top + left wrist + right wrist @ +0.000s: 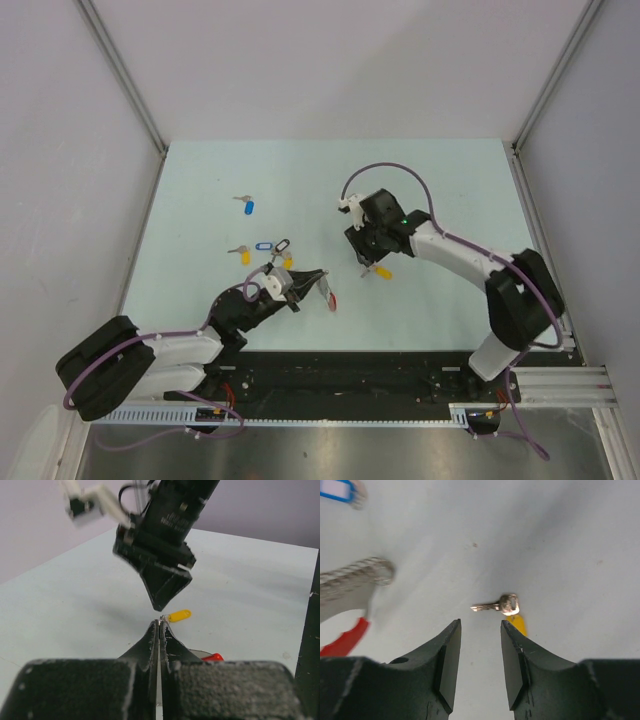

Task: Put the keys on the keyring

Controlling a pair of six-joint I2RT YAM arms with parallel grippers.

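The left gripper is raised over the pale green table with its black fingers pressed together. A glint of metal shows at their tips, where they pinch the keyring. Hanging from them is the keyring, a grey twisted-metal loop joined to a curved red plastic arc. Close to its right, the right gripper hangs over a small silver key with a yellow oblong plastic tag, fingers apart and nothing between them. In the right wrist view this key lies flat on the table just ahead of the gap, its blade pointing toward the keyring but not touching it. Further left on the table lie other tagged keys: a blue-tagged one on its own, then a near cluster with yellow, blue, dark and yellow tags.
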